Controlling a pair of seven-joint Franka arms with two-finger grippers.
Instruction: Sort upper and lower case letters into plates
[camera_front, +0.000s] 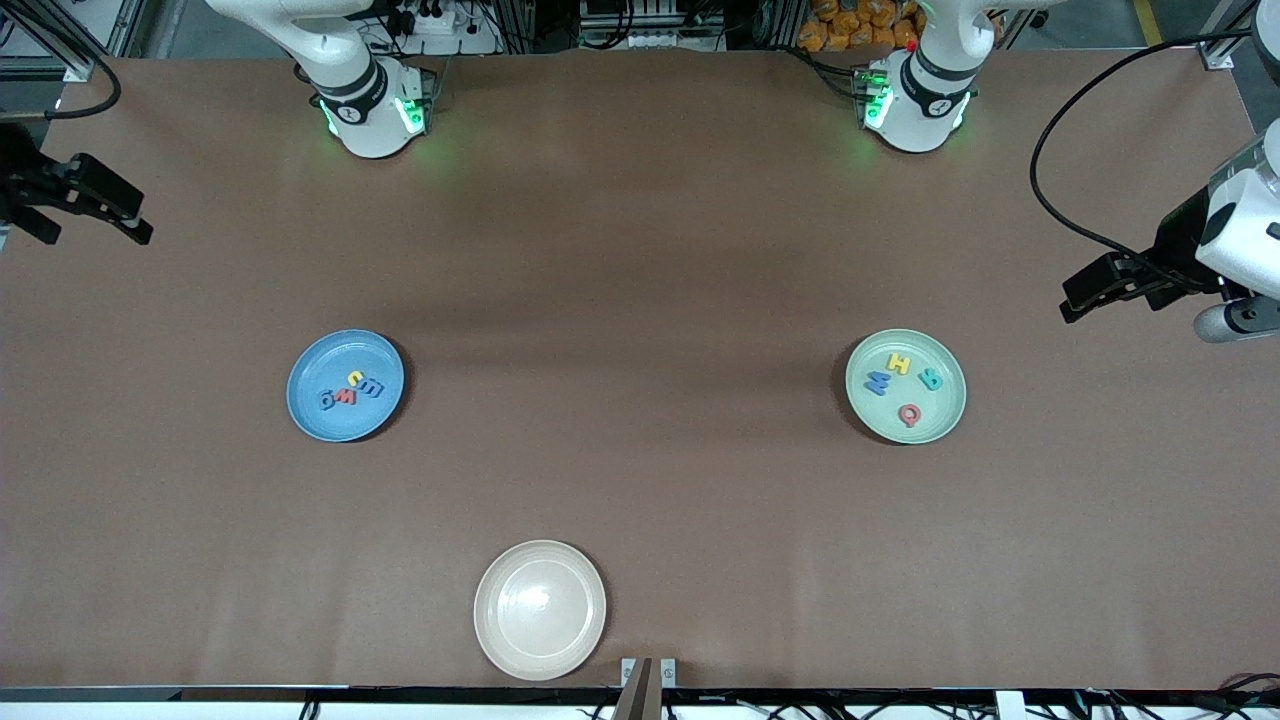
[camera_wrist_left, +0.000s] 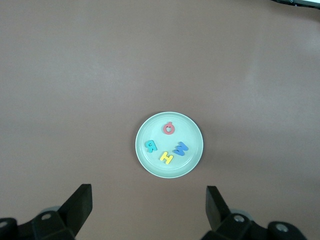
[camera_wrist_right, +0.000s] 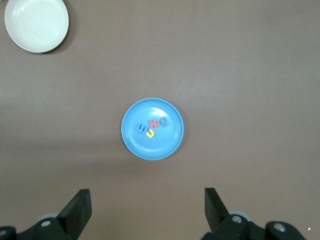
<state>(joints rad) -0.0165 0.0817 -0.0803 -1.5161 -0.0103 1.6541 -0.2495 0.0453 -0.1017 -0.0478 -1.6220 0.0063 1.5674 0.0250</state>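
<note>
On the brown surface (camera_front: 640, 300) toward the right arm's end sits the blue plate (camera_front: 310, 410); four letters lie bunched in its middle, touching or nearly so: a yellow c (camera_front: 354, 377), a blue letter beside it (camera_front: 372, 388), a red m (camera_front: 346, 397), a blue g (camera_front: 328, 401); toward the left arm's end sits the mint green plate (camera_front: 945, 420), about level with the blue one and well apart from it; four letters lie spread in it, none touching: yellow H (camera_front: 899, 363), blue M (camera_front: 878, 382), teal B (camera_front: 932, 379), red Q (camera_front: 909, 414); cream plate (camera_front: 500, 630) holds nothing, sits nearest the front camera, between the two coloured plates along the surface; left pincer (camera_front: 1090, 290) waits up in the air over the surface's edge at its own end, fingers (camera_wrist_left: 80, 202) spread wide, nothing between them; right pincer (camera_front: 105, 205) is moving, likewise over the edge at its own end, fingers (camera_wrist_right: 77, 210) spread wide, nothing held; each wrist view looks down on its own side's plate.
</note>
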